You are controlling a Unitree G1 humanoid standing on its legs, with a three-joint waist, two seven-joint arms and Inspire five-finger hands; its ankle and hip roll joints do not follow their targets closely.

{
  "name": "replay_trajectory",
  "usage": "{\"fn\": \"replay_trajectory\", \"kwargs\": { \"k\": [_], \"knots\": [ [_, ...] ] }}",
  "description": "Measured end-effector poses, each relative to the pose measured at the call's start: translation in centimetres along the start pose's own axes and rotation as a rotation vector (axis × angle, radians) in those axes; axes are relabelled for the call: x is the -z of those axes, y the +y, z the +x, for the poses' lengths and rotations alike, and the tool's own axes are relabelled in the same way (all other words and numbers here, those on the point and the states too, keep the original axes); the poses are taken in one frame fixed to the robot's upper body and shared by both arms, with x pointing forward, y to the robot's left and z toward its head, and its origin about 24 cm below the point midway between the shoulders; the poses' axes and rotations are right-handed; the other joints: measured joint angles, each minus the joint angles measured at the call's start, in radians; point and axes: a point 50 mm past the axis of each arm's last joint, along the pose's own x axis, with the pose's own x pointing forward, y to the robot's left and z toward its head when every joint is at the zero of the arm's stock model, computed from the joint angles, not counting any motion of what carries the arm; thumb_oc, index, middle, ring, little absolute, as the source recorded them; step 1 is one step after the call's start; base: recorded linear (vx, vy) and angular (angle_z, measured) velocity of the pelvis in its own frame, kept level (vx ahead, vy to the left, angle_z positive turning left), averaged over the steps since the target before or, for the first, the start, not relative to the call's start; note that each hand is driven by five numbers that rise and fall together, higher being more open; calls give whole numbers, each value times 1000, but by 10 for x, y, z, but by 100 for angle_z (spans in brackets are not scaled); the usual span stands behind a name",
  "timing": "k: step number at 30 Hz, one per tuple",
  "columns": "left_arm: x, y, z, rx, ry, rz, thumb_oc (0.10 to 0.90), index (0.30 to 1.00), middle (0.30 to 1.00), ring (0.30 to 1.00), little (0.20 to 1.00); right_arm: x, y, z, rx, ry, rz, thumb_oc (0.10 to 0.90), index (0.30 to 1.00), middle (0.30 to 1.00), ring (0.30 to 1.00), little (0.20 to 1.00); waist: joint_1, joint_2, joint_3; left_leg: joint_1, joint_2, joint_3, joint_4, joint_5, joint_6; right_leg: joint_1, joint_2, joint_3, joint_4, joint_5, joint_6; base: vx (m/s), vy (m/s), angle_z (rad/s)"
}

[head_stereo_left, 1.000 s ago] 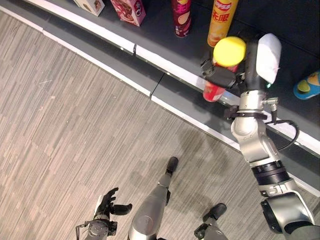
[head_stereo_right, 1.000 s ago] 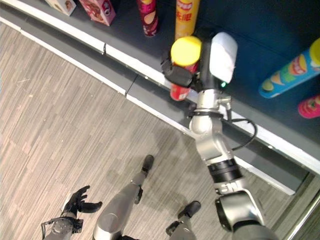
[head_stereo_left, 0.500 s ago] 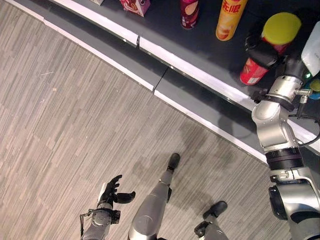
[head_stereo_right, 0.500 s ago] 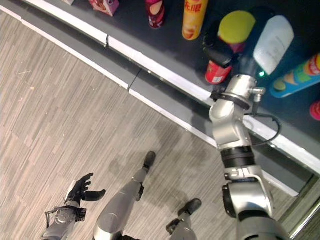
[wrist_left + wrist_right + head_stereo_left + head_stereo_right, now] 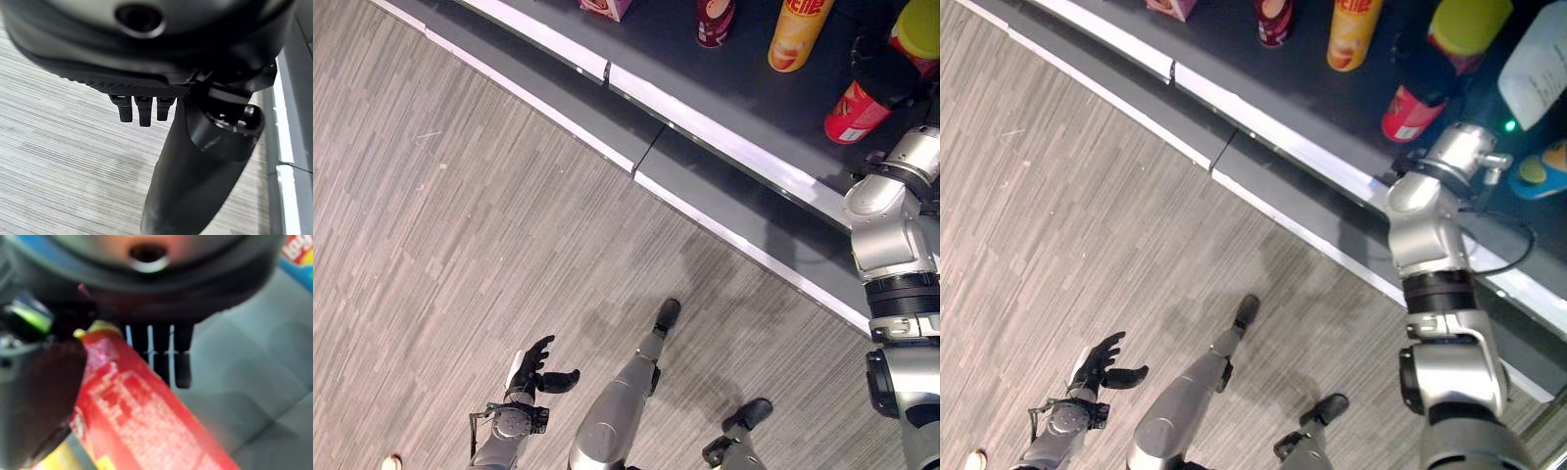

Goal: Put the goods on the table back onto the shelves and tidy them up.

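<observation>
Gripping red can (image 5: 1412, 110), right robot hand (image 5: 1420, 69), yellow can (image 5: 1352, 34) beside, dark shelf (image 5: 1322, 108)

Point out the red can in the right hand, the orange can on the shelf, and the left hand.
red can (image 5: 1412, 115), right eye view, lower body.
orange can (image 5: 795, 36), left eye view, side wall.
left hand (image 5: 530, 371), left eye view, palm.

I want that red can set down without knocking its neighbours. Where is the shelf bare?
The right robot hand grips the red can above the dark shelf. The shelf lies bare between the yellow can and the red can, and forward to the white shelf edge. The blue can crowds the right.
</observation>
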Motion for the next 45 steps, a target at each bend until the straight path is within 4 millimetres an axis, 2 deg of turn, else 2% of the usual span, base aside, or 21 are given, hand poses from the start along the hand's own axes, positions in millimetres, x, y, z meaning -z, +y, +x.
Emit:
{"fn": "replay_trajectory", "kwargs": {
  "k": [9,11,12,23,27,30,32,35,37,38,40,41,42,43,45],
  "knots": [
    [0,0,0,2,-1,3,800,900,900,900,900,6,-1,1,26,17,-25,400,300,300,300,300,-12,14,-9,-4,0,1,1,4,4,-8,1,4,5,1,2,-26,13,0],
    [-2,0,1,2,-5,4,800,900,900,900,900,6,-1,1,25,17,-28,780,869,869,869,869,-11,14,-9,-4,0,0,1,4,4,-6,2,4,4,1,2,0,0,0],
    [-2,0,1,3,-4,5,800,900,900,900,900,5,-1,1,22,17,-26,800,900,900,900,900,-11,14,-9,-4,0,1,1,4,4,-6,2,4,4,1,2,0,0,0],
    [-1,0,1,2,1,5,800,900,900,900,900,5,0,1,-13,35,8,800,900,900,900,900,-14,14,-9,9,1,-1,2,4,4,10,5,0,3,2,3,0,-1,0],
    [-1,1,2,-5,5,-6,800,900,900,900,900,-25,-20,-9,24,-89,152,800,900,900,900,900,-38,8,-8,19,5,3,3,4,4,17,7,4,5,2,3,-17,-61,-3],
    [-1,5,3,-19,24,-21,800,900,900,900,900,-36,-26,-37,-16,-161,233,800,900,900,900,900,-65,-8,-8,55,10,10,3,4,5,48,9,7,9,2,3,9,-58,-7],
    [1,12,3,-52,36,-54,800,900,900,900,900,-36,-26,-66,-94,-149,310,800,900,900,900,900,-87,-48,-20,77,23,25,2,2,4,57,14,19,8,2,3,23,-41,-25],
    [16,26,1,-111,114,-81,800,900,900,900,900,-32,-15,-131,-364,11,553,800,900,900,900,900,-142,-133,-51,127,48,60,-5,-10,-11,78,25,53,5,1,0,29,-42,-40],
    [31,33,-3,-127,177,-92,800,900,900,900,900,-17,-7,-176,-651,176,704,800,900,900,900,900,-168,-188,-87,163,66,97,-15,-17,-18,83,27,94,5,1,-1,35,-43,-56],
    [42,36,-7,-128,220,-100,800,900,900,900,900,-8,-4,-202,-808,271,765,800,900,900,900,900,-191,-215,-109,183,78,115,-21,-31,-34,85,30,115,5,1,-4,47,-43,-56],
    [62,41,-14,-118,310,-120,800,900,900,900,900,15,-12,-249,-1072,476,869,800,900,900,900,900,-224,-245,-138,233,93,144,-45,-32,-38,105,35,145,4,2,-5,18,-21,-47],
    [70,42,-18,-116,343,-123,800,900,900,900,900,22,-16,-265,-1143,537,878,800,900,900,900,900,-232,-250,-145,253,98,150,-53,-31,-38,114,36,151,2,3,-5,9,-11,-44],
    [82,42,-25,-106,399,-125,800,900,900,900,900,39,-28,-296,-1264,668,869,800,900,900,900,900,-248,-252,-176,278,107,170,-72,-32,-38,116,40,169,1,-1,-10,31,-28,-39],
    [91,41,-31,-103,433,-125,800,900,900,900,900,50,-35,-315,-1344,743,852,800,900,900,900,900,-262,-251,-201,293,113,179,-88,-29,-41,118,43,178,0,-3,-14,36,-46,-38],
    [105,35,-42,-75,488,-127,800,900,900,900,900,76,-62,-345,-1508,856,729,800,900,900,900,900,-287,-227,-246,330,120,194,-120,-15,-52,129,47,197,0,0,-10,18,-49,-28]
  ]
}}
